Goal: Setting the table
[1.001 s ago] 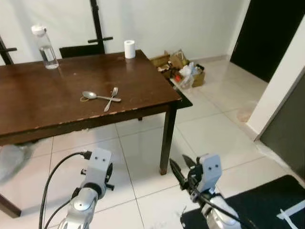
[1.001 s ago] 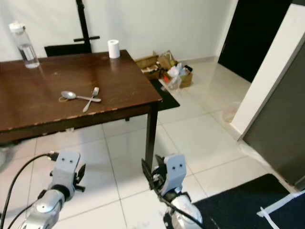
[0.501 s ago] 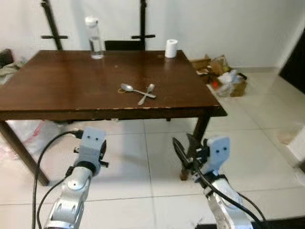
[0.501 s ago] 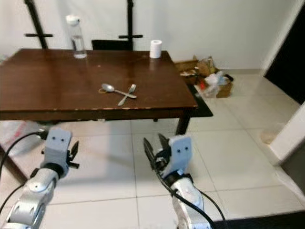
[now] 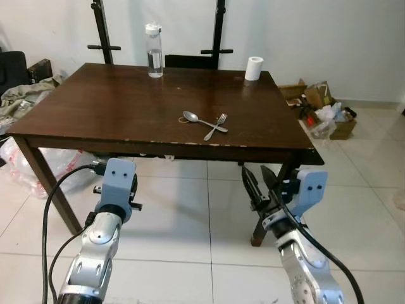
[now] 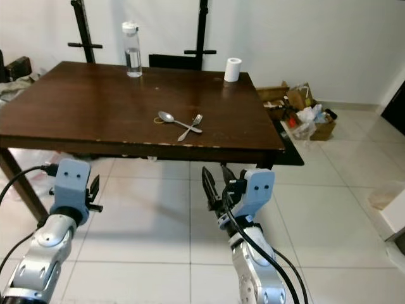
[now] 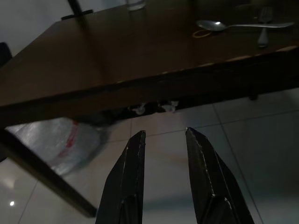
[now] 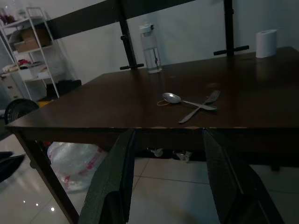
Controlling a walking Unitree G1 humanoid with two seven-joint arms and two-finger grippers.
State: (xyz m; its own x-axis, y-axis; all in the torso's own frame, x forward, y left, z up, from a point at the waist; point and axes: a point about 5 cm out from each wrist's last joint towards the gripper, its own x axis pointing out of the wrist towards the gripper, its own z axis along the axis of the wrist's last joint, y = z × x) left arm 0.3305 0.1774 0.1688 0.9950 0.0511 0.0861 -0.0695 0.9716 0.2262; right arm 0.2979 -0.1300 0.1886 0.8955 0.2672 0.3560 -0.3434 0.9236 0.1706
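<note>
Dark wooden table (image 5: 95,120) stood ahead on white tile; near its front edge lay a spoon (image 5: 191,117) and fork (image 5: 216,126), handles crossed and touching, a thin rubber band (image 5: 182,120) beside the spoon's bowl. Far edge held a clear water bottle (image 5: 153,50) — white cap on, upright, contents too faint to judge; a white paper roll (image 5: 253,68) stood upright near the far right corner. Left gripper (image 7: 164,149) was below the table's front edge, fingers apart, holding nothing; right gripper (image 8: 168,154) was likewise low before the edge, fingers spread wide, empty. On the floor right of the table — cardboard boxes (image 5: 319,104) stuffed with bags and clutter; clear plastic bag (image 5: 22,166) under the left side.
</note>
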